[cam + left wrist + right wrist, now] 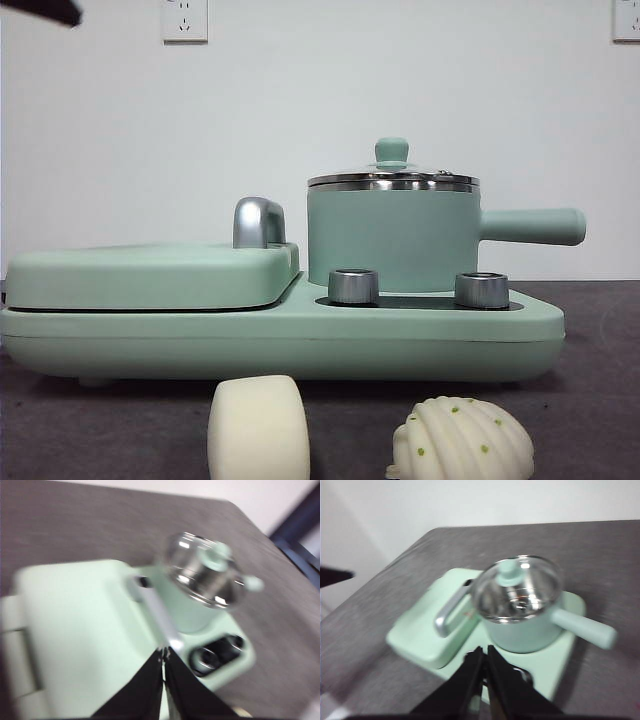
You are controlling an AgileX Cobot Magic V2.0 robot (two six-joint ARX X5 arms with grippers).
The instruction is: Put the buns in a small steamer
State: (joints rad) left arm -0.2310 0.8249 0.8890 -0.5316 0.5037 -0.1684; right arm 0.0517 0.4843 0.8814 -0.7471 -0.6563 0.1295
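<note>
While lidded, small steamer beyond both grippers' closed fingers.

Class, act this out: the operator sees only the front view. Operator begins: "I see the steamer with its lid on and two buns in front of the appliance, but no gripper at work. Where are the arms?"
Observer: Both hang above the appliance. The left gripper is shut, over the flat griddle lid.
Operator: And the right one?
Observer: The right gripper is shut too, above the knob end of the base, facing the small steamer.
Operator: Is anything inside the steamer?
Observer: Through the glass lid only shiny steel shows; neither the plain bun nor the ribbed bun is in it.
</note>
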